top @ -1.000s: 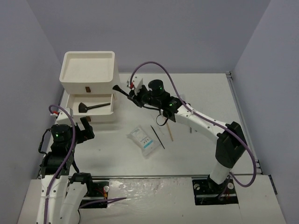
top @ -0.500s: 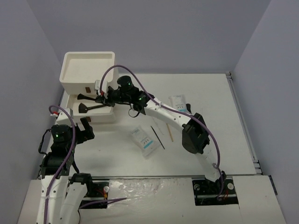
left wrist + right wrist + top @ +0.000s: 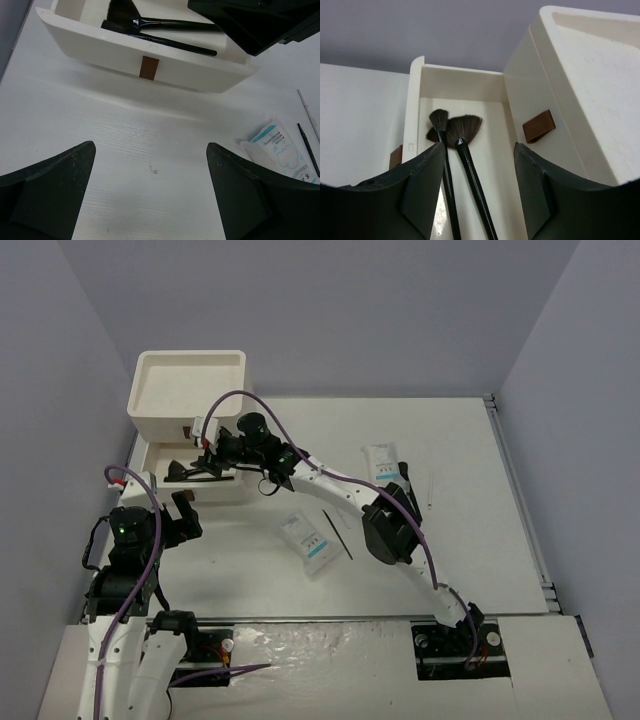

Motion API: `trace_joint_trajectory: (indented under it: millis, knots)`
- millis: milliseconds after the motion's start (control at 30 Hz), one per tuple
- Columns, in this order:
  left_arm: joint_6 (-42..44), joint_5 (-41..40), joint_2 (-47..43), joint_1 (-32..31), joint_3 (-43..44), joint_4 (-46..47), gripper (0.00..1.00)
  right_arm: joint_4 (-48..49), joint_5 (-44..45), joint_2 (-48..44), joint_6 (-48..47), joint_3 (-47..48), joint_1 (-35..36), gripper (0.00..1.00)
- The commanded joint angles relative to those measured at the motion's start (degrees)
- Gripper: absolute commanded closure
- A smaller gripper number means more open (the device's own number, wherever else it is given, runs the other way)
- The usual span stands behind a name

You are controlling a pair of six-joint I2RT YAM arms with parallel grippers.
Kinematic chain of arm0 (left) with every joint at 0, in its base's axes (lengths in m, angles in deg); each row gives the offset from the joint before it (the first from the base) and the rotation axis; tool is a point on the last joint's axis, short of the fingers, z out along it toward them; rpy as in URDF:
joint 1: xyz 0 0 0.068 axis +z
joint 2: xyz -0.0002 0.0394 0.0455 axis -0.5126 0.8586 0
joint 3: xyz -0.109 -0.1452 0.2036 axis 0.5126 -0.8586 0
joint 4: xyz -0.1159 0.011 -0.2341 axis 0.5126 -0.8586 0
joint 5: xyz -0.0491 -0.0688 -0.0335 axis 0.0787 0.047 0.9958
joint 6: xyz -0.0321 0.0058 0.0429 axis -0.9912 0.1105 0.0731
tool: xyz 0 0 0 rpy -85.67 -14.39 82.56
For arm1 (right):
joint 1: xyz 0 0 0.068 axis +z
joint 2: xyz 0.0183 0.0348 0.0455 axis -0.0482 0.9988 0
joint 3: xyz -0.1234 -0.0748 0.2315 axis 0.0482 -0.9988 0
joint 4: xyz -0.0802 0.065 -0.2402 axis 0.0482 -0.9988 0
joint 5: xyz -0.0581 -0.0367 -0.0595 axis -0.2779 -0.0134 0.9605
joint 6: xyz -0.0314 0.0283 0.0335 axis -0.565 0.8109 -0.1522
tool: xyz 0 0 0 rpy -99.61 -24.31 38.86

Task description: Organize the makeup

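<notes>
Two black brushes, both fan-shaped (image 3: 464, 129), one larger than the other, lie side by side in the open lower drawer (image 3: 225, 485) of the white box. My right gripper (image 3: 207, 462) hovers open just above their handles and holds nothing; it shows the same in the right wrist view (image 3: 479, 152). My left gripper (image 3: 180, 510) is open and empty over bare table in front of the drawer, as its own view shows (image 3: 151, 150). One white packet with blue print (image 3: 310, 540) lies mid-table, another (image 3: 383, 460) further right. A thin black stick (image 3: 337, 533) lies beside the first packet.
The white box's top tray (image 3: 188, 385) stands at the back left, above the drawer. The drawer front with its brown tab (image 3: 149, 67) faces my left gripper. My right arm stretches across the table's middle. Thin small items (image 3: 430, 485) lie right of the second packet.
My right arm swung left from beside the box to the open drawer with a black brush. That brush now lies in the drawer by the larger fan brush, let go. The left arm stayed put.
</notes>
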Motion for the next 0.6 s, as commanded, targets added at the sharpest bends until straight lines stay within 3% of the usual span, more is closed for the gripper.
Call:
trace_joint_trajectory:
  millis: [0, 267, 567]
  knots:
    - [0.45, 0.03, 0.51, 0.32, 1.73, 2.67, 0.09, 9.19, 3.70, -9.34, 1.52, -4.62, -0.29, 0.44]
    - [0.42, 0.03, 0.39, 0.40, 1.65, 2.67, 0.09, 6.83, 17.82, -30.32, 9.53, -30.97, -2.34, 0.43]
    - [0.45, 1.36, 0.67, 0.40, 1.66, 2.88, 0.09, -3.57, 36.71, -49.37, 24.77, -63.60, -3.25, 0.54]
